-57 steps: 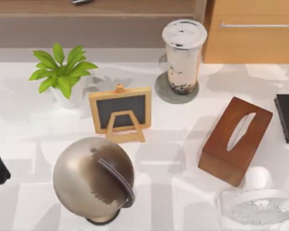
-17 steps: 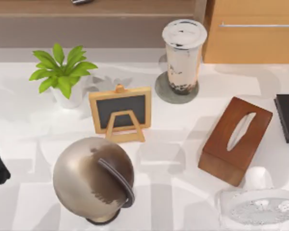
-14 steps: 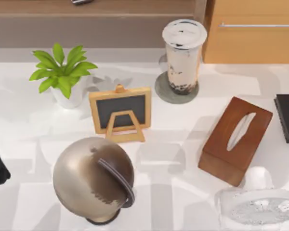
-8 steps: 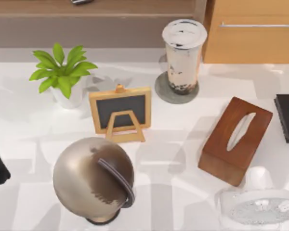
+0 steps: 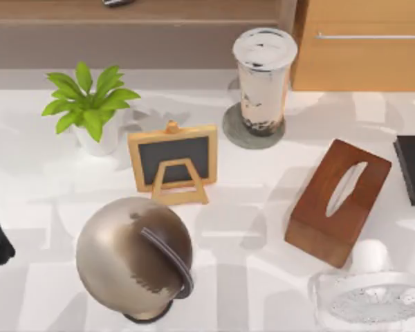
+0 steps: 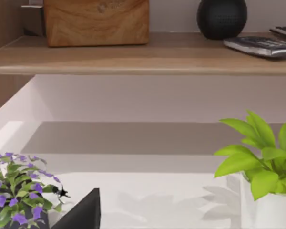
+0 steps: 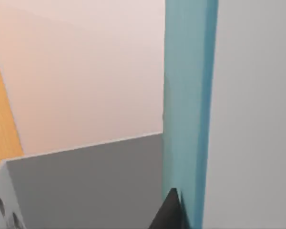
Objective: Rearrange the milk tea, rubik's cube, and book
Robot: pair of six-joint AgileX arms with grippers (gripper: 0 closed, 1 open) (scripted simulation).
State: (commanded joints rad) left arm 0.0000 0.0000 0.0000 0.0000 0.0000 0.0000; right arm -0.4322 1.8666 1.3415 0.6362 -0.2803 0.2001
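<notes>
Milk tea (image 5: 264, 79) stands upright on grey coaster (image 5: 252, 131), at twelve o'clock on the table (image 5: 228, 235). Book (image 7: 189, 109), teal, appears close in the right wrist view; a dark fingertip (image 7: 169, 212) touches it. Jaw state: cannot tell.

No legible text, label, brand, number or sign is to be found in any view. The small chalkboard (image 5: 173, 160) left of centre in the top view is blank. Red marks are seen on the black book (image 5: 413, 169) at the right edge of that view, but they cannot be read as letters. Dark smudges on the lid of the milk tea (image 5: 264, 77), at the upper middle, form no characters. Keys are suggested on the calculator (image 6: 260, 46) at the upper right of the left wrist view, yet no figures can be made out.
</notes>
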